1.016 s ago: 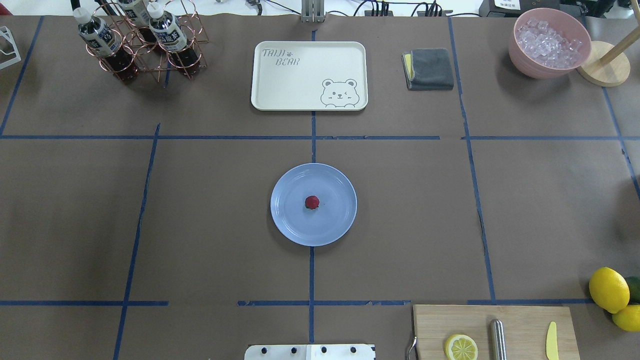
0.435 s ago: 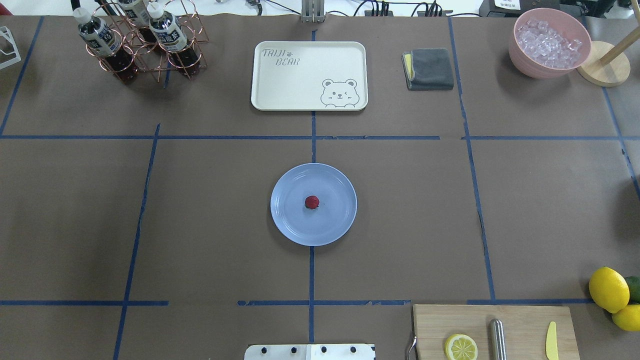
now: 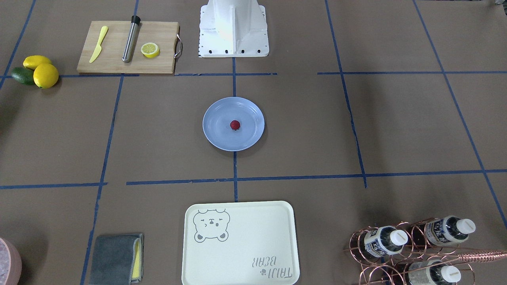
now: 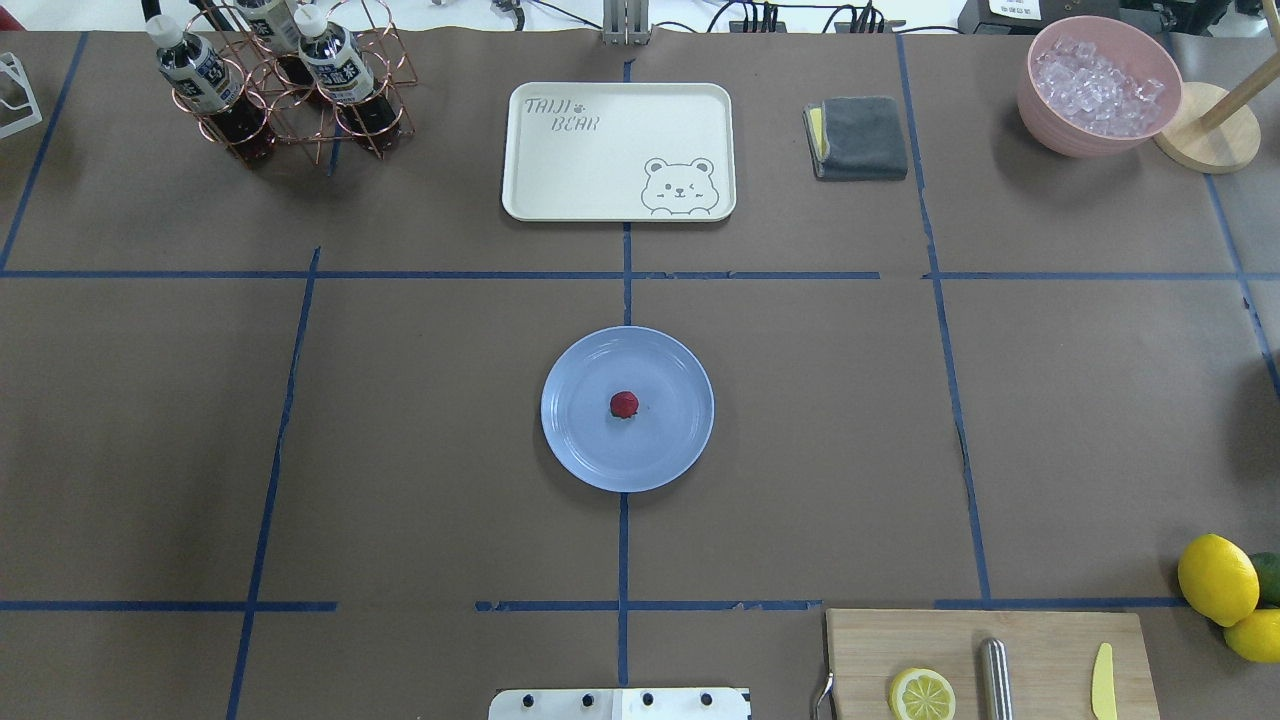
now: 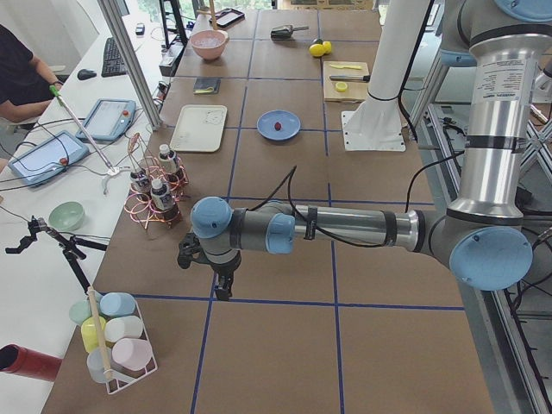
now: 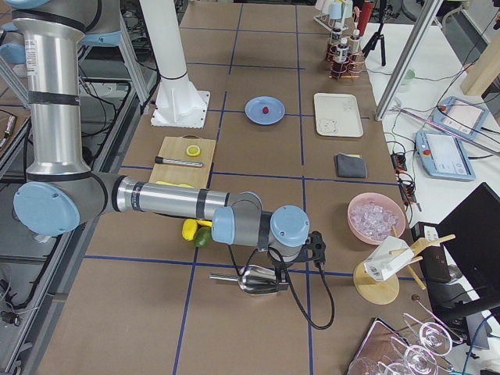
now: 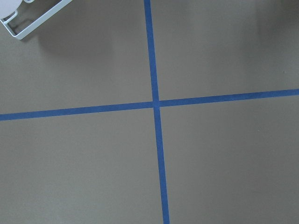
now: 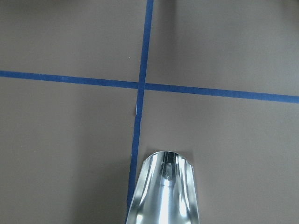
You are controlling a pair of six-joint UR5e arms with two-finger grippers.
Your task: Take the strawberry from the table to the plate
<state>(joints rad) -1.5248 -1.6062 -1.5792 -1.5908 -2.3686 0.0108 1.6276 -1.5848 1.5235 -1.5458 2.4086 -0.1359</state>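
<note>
Overhead and front-facing views from opposite sides, both steeply down on the plate (image 4: 672,442).

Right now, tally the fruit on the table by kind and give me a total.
Strawberry: 1, on the plate
Whole lemons: 2
Lemon half: 1, on the cutting board
Dark green fruit: 1, beside the lemons
Total: 5
</note>
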